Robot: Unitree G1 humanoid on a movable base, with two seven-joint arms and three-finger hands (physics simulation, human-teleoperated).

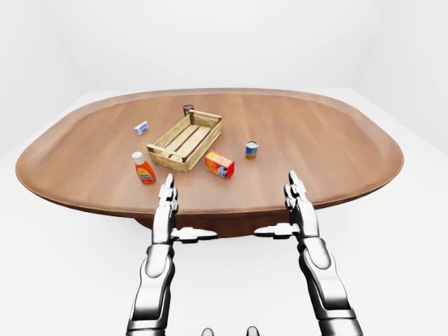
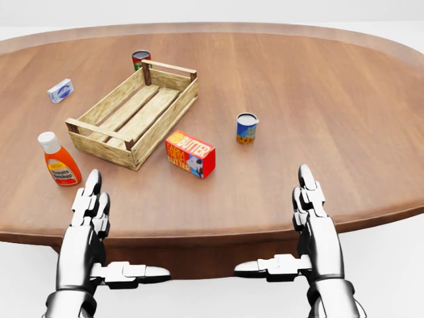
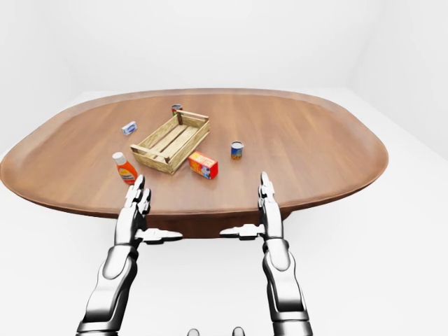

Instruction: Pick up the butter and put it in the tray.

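The butter (image 2: 190, 154) is a red and orange box lying on the oval wooden table (image 2: 318, 119), just right of the tray's near corner in the head view. The tray (image 2: 134, 112) is a slatted wooden crate with nothing inside, set at an angle. My left hand (image 2: 106, 238) hovers open at the table's near edge, below a ketchup bottle. My right hand (image 2: 291, 232) is open too, at the near edge, below and right of the butter. Both thumbs point inward. Neither hand touches anything.
An orange ketchup bottle (image 2: 58, 159) stands left of the tray. A small blue-labelled can (image 2: 246, 128) stands right of the butter. A dark can (image 2: 140, 60) sits beyond the tray's far corner, and a small white and blue box (image 2: 61, 90) lies upper left.
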